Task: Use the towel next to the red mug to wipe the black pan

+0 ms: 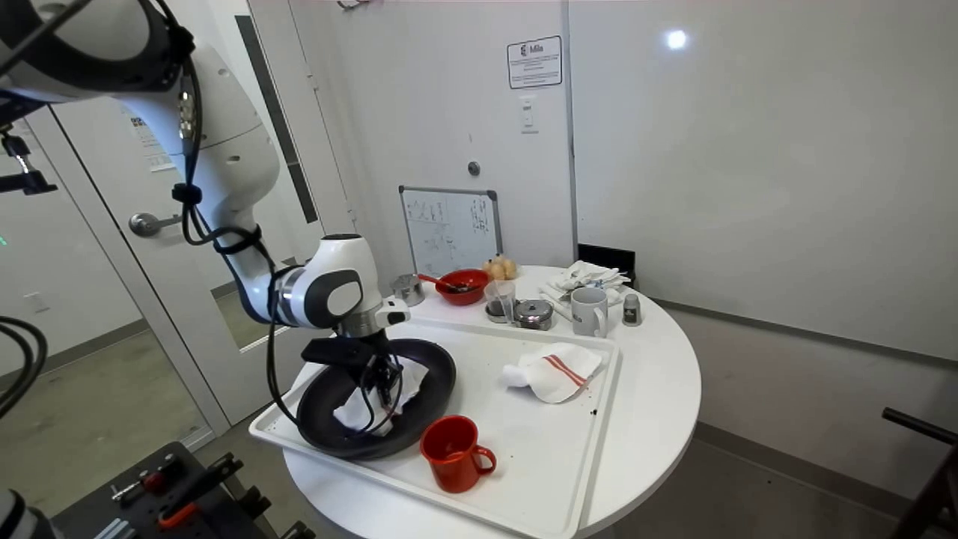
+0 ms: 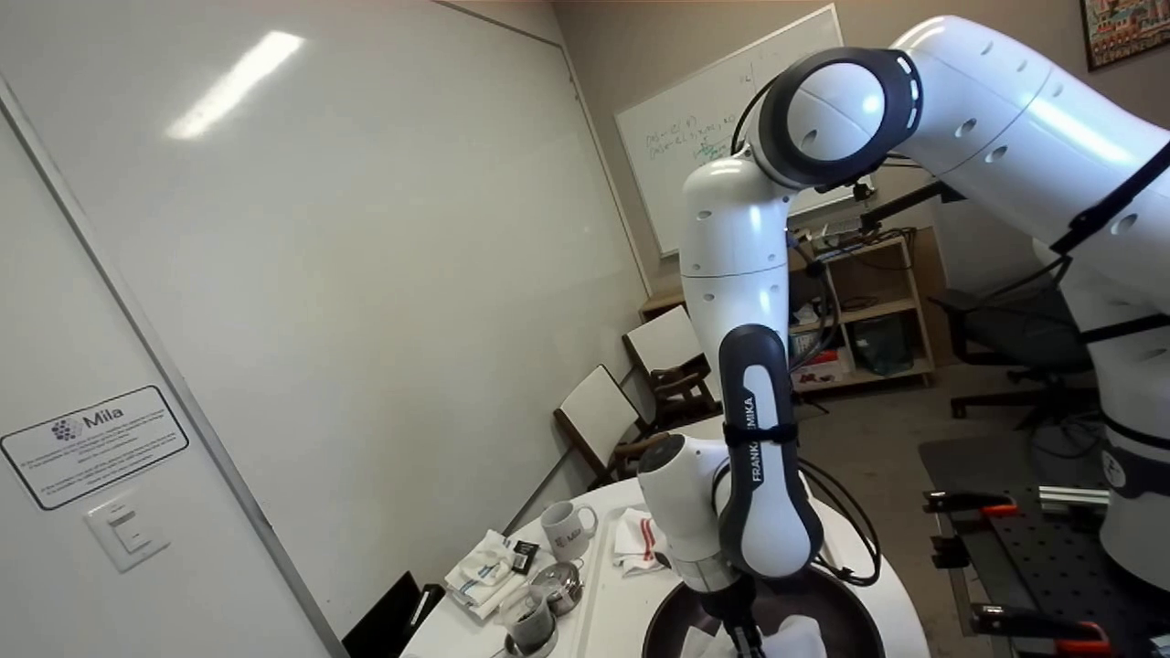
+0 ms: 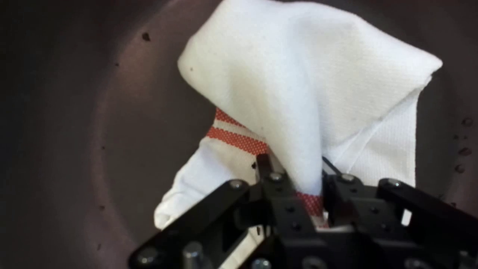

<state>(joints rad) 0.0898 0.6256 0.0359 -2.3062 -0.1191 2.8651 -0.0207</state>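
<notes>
The towel [image 1: 412,380] is white with red stripes and lies crumpled inside the black pan [image 1: 438,374]. My gripper [image 1: 385,395] points down over the pan. In the wrist view the gripper [image 3: 294,164] is shut on a raised fold of the towel [image 3: 261,67], which fills the gap between the fingers. The rest of the towel spreads over the pan floor [image 3: 142,179], where a few dark specks and droplets show. In an exterior view the towel [image 2: 797,638] and pan [image 2: 845,617] are cut off at the bottom edge. The red mug [image 1: 453,457] stands upright beside the pan.
The pan and mug sit on a white tray [image 1: 516,479] with a raised rim. A smaller white cloth with red marks [image 1: 557,372] lies on it. Behind the tray are a red bowl [image 1: 464,288], a metal pot [image 1: 534,314], a grey mug [image 1: 590,311] and folded cloths [image 1: 584,277].
</notes>
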